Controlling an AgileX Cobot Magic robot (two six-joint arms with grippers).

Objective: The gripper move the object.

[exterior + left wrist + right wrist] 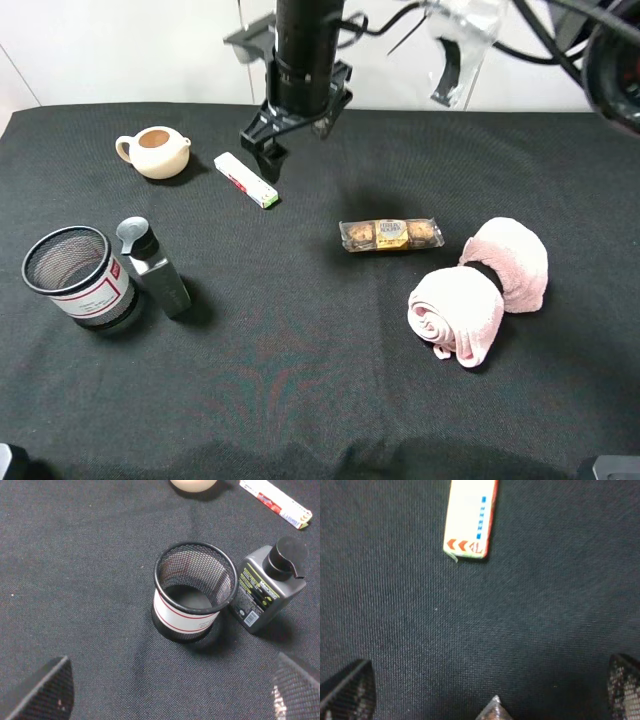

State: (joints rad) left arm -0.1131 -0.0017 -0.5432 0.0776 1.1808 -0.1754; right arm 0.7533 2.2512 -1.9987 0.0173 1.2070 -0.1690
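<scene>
The object, a slim white box [246,180] with a green end and red markings, lies flat on the black cloth at the back, left of centre. It also shows in the right wrist view [470,520] and at the edge of the left wrist view [275,502]. My right gripper [268,150] hangs from a dark arm just behind and right of the box, not touching it. In its wrist view the right gripper [487,692] is open and empty. My left gripper [170,692] is open and empty, hovering near a mesh cup.
A cream teapot [155,151] sits left of the box. A black mesh cup [75,275] and a grey bottle [155,268] stand at the left. A clear packet of chocolates [391,235] and a rolled pink towel [480,288] lie at the right.
</scene>
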